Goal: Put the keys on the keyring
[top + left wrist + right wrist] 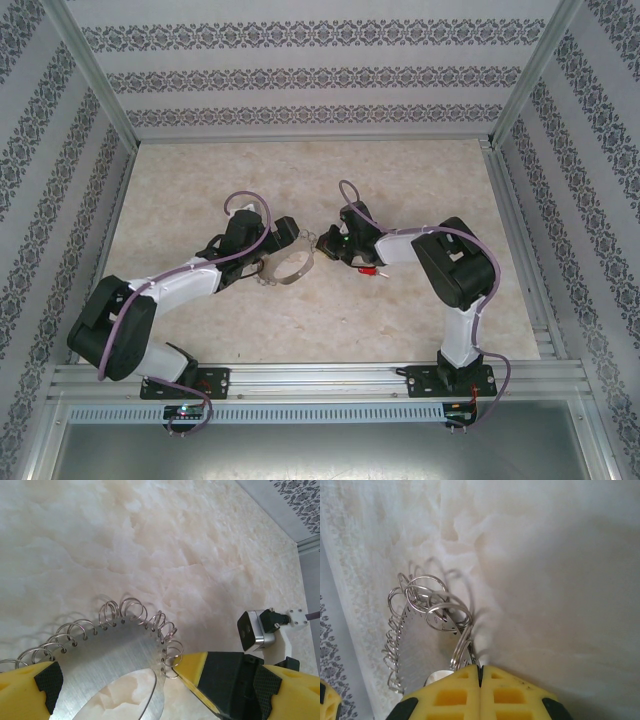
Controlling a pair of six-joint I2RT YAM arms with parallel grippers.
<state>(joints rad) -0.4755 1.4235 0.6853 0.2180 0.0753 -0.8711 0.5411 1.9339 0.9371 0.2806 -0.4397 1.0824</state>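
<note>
The right gripper [480, 671] is fully closed, its yellow fingertips pressed together. A thin wire loop [461, 647] on the keyring's rim runs down into the seam between them. The loop looks pinched there, though the contact itself is hidden.

The keyring [100, 655] is a flat silvery hoop with a hollow centre, a row of small holes along its edge and many such loops threaded through them. It lies on the table [300, 330]. The left gripper [115, 667] is wide open and empty above it, standing free over the hoop rather than carrying it.

The key [377, 270] is a small red speck on the table, to the right of the keyring and apart from it, beside the right arm's wrist.

The step in hand seems to be preparing a loop, not threading, since the key is in neither gripper. With only the right gripper busy on the keyring, the next move probably calls for the right one to let go of the loop and fetch the key. The left would hold the hoop steady, with that loop facing right.

The loops are springy and crowded, so picking out one will likely be fiddly.
</note>
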